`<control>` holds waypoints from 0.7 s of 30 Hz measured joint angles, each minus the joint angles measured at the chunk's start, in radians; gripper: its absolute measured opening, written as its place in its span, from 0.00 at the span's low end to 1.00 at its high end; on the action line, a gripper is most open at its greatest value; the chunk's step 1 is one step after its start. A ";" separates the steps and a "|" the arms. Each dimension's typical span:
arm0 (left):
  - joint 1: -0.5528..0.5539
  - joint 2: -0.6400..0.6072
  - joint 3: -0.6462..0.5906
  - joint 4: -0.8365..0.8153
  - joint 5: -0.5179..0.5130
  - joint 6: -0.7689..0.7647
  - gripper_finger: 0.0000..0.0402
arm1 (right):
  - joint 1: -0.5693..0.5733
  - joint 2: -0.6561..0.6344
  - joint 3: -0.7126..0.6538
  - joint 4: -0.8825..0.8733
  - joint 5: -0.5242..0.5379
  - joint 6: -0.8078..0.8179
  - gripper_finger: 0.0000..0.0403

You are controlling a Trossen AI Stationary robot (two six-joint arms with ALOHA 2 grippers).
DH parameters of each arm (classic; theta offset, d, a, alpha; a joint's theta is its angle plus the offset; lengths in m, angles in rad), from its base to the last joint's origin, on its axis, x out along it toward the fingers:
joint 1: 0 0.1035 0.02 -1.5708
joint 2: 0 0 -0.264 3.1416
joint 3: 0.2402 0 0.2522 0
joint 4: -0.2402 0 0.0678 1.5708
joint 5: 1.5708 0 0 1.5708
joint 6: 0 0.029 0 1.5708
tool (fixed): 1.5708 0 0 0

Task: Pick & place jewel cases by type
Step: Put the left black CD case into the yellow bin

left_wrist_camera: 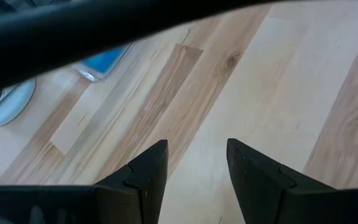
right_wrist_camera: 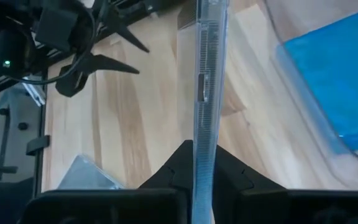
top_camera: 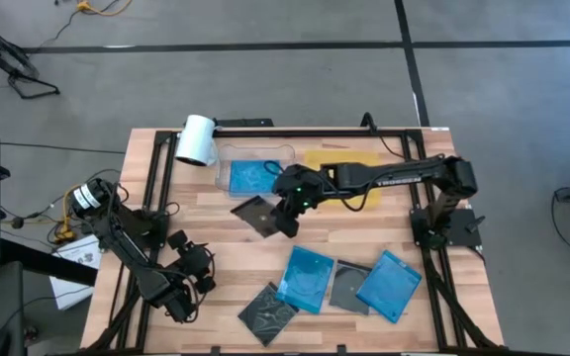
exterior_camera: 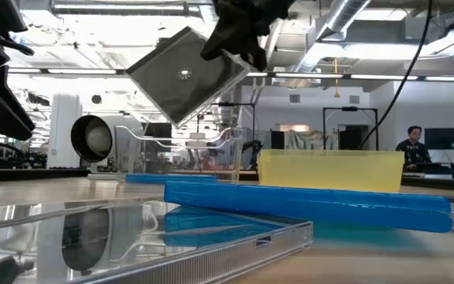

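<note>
Over mid-table, my right gripper point(right_wrist_camera: 199, 180) clenches a grey-clear jewel case point(exterior_camera: 186, 75) edge-on, tilted, aloft just near of the clear tray point(top_camera: 228, 155). Left gripper point(left_wrist_camera: 194, 171), released, waits near-left.

Even, bright overhead light falls on the wooden table point(top_camera: 216, 267) with soft shadows, ceiling strip lights glare in the low view, and both wrist views blur close up.

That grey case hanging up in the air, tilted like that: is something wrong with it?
Nothing looks broken. The grey case hangs tilted, clear of the table, because the right gripper has its jaws shut on one edge. A blue case already lies in the clear tray.
</note>
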 joint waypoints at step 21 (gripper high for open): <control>0.000 0.000 -0.064 0.100 -0.013 -0.014 0.40 | 0.002 -0.129 0.000 -0.385 0.290 0.051 0.06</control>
